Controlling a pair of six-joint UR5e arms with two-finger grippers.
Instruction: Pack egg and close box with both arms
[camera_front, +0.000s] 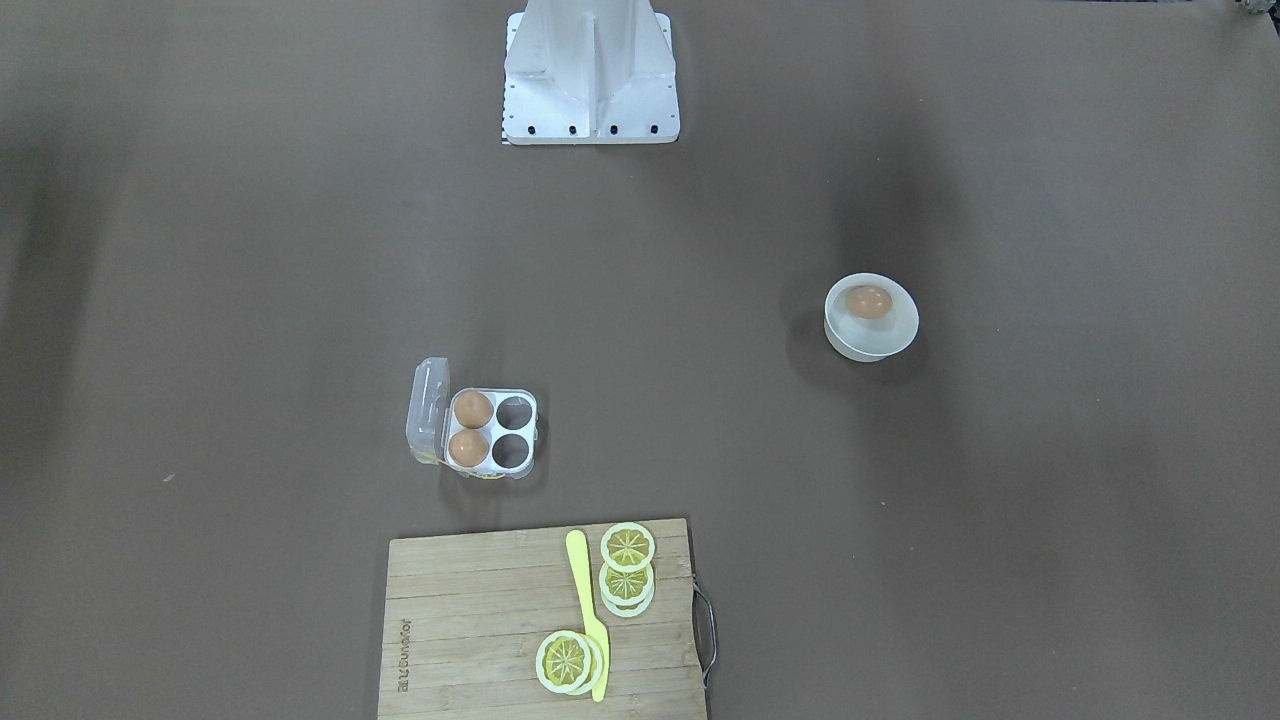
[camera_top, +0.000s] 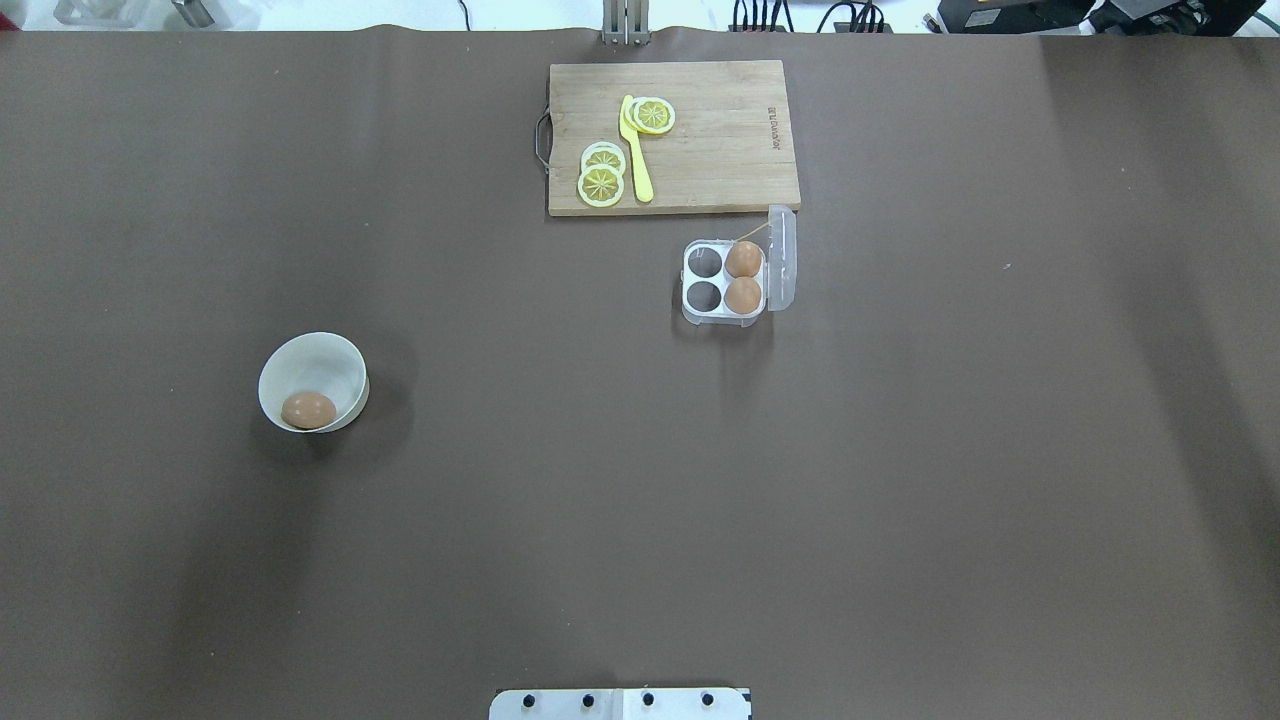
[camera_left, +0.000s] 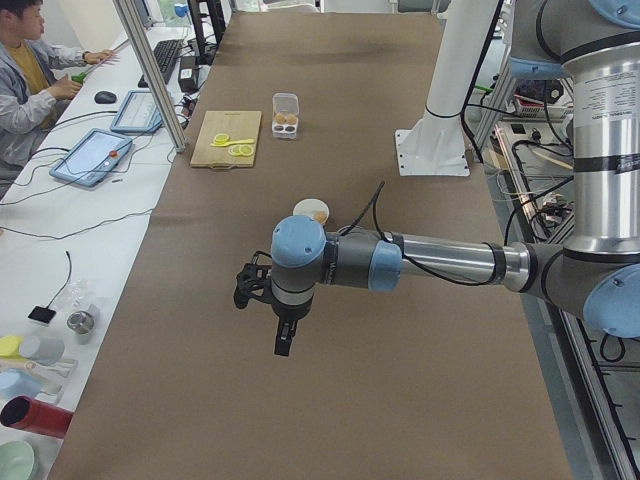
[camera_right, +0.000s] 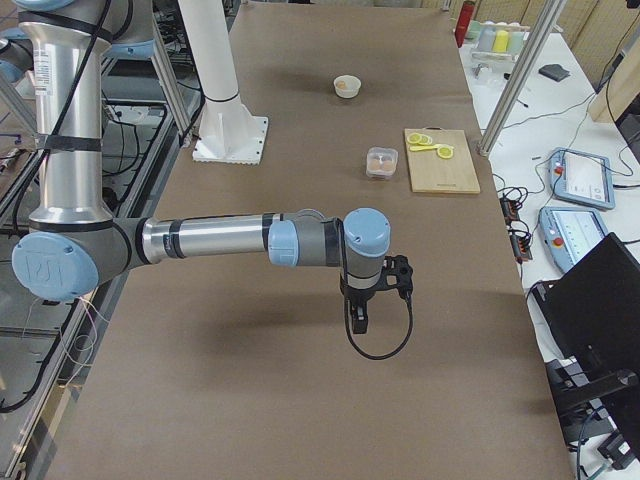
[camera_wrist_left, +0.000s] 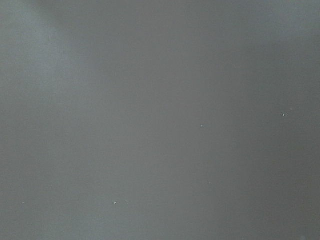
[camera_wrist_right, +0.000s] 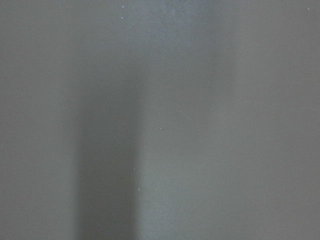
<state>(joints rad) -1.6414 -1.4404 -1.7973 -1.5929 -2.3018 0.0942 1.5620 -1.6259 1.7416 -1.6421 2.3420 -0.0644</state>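
While both arms hung clear of the work, I went view by view.

Front: egg (camera_front: 869, 301) lay in the white bowl (camera_front: 851, 346), well apart from the box (camera_front: 491, 429). It was small, smooth, light brown, lying on its side. Box sat just beside the cutting board (camera_front: 450, 620), clear lid (camera_front: 427, 404) swung open. Two other eggs filled the cups next to the lid, and the two cups away from it were empty.

Overhead: same layout, egg (camera_top: 308, 409) against the bowl's near wall. My read was light, slick and brittle. I'd have pinched it across the short middle from straight above with gentle force, since the bowl wall crowds any side approach. Box (camera_top: 724, 279) looked like thin, light plastic that would likely skate on the counter (camera_top: 900, 500). I'd have braced the tray with one arm and pushed the lid over at its free edge with the other.

Left side: left fingers (camera_left: 284, 342) hung over bare counter, short of the bowl. Couldn't tell their opening from there.

Right side: right fingers (camera_right: 360, 320) hung over bare counter, well short of the box. Opening unreadable too.

Wrist cams: bare counter only, no fingers in shot.
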